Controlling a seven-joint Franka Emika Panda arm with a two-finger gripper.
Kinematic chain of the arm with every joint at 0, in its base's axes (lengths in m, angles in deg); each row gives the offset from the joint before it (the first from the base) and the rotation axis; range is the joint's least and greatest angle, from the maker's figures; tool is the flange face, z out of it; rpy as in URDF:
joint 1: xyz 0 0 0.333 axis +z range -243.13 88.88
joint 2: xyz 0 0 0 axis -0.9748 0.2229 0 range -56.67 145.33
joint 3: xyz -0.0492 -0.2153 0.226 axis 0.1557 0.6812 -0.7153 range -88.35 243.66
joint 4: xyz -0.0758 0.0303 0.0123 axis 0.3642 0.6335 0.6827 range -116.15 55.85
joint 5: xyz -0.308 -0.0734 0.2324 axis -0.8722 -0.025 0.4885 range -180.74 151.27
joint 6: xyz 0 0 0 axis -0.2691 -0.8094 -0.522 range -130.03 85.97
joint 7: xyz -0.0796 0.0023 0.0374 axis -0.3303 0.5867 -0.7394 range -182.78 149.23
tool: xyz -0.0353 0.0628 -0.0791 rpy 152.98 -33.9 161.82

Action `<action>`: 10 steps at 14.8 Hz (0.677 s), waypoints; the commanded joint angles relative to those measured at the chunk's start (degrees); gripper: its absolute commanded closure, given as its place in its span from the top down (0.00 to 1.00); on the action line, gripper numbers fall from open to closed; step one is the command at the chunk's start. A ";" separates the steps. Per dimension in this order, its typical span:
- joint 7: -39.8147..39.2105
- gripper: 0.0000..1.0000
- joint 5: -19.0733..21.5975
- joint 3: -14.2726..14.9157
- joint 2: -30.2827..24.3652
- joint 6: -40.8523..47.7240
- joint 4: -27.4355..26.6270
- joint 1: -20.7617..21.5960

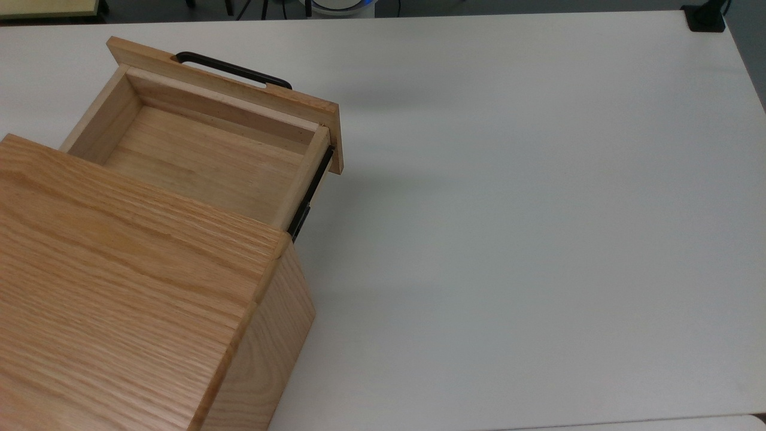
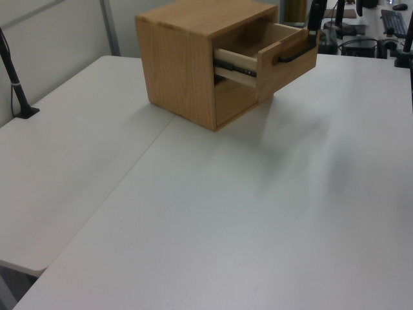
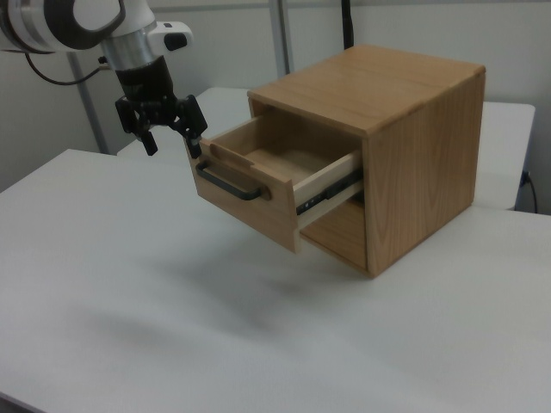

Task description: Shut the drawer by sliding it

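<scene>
The drawer (image 3: 275, 185) stands pulled well out of the oak cabinet (image 3: 413, 163), and its tray is empty. In the top view its flat front panel (image 1: 239, 90) carries a thin black bar handle (image 1: 233, 69), and a black side rail (image 1: 311, 191) shows on the top view's right side. In the left view the drawer (image 2: 287, 61) juts out to the left view's right. My gripper (image 3: 174, 148) hangs open at the right view's left of the front panel, holding nothing. One finger (image 3: 196, 138) is close to the panel's upper corner; I cannot tell whether it touches.
The white table (image 1: 538, 239) spreads wide on the top view's right of the cabinet (image 1: 119, 287). A black mount (image 1: 706, 18) sits at the table's far corner. A black stand (image 2: 16, 84) rises at the left view's left edge.
</scene>
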 commanded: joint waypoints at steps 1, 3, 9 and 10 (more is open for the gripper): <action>0.62 1.00 -0.13 0.15 0.43 2.41 1.19 0.40; 0.53 1.00 -0.13 0.15 0.43 3.29 1.28 0.31; 0.62 1.00 -0.13 0.15 0.43 3.38 1.36 0.31; 0.53 1.00 -0.13 0.15 0.34 3.47 1.36 0.31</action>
